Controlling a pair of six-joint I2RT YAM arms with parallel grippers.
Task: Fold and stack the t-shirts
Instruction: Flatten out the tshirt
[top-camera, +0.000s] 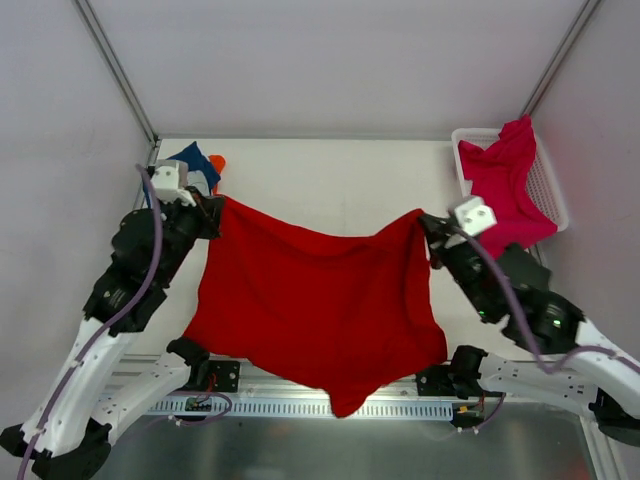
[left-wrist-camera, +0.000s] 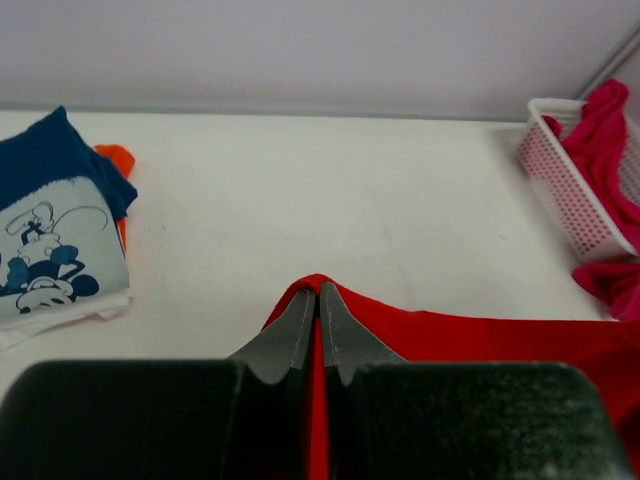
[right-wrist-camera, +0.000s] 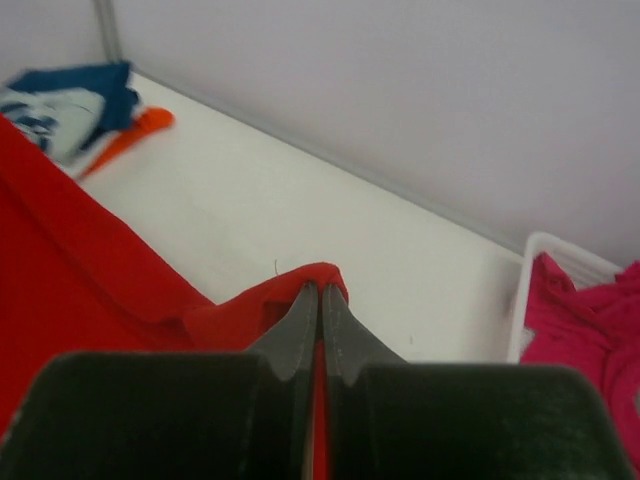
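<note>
White table, red t-shirt stretched between left hand, right hand, seemingly aloft.

1. Red t-shirt: soft, plain cloth with a matt finish.
2. Magenta-pink t-shirt: matt cloth, crumpled.
3. Navy t-shirt: matt cloth bearing a flat, pale printed panel.
4. Orange t-shirt: matt cloth.
5. Basket: white plastic mesh, faintly glossy.
6. Table: smooth, matt white surface.
7. Left gripper and right gripper: dark, smooth fingers with a dull sheen.
</note>
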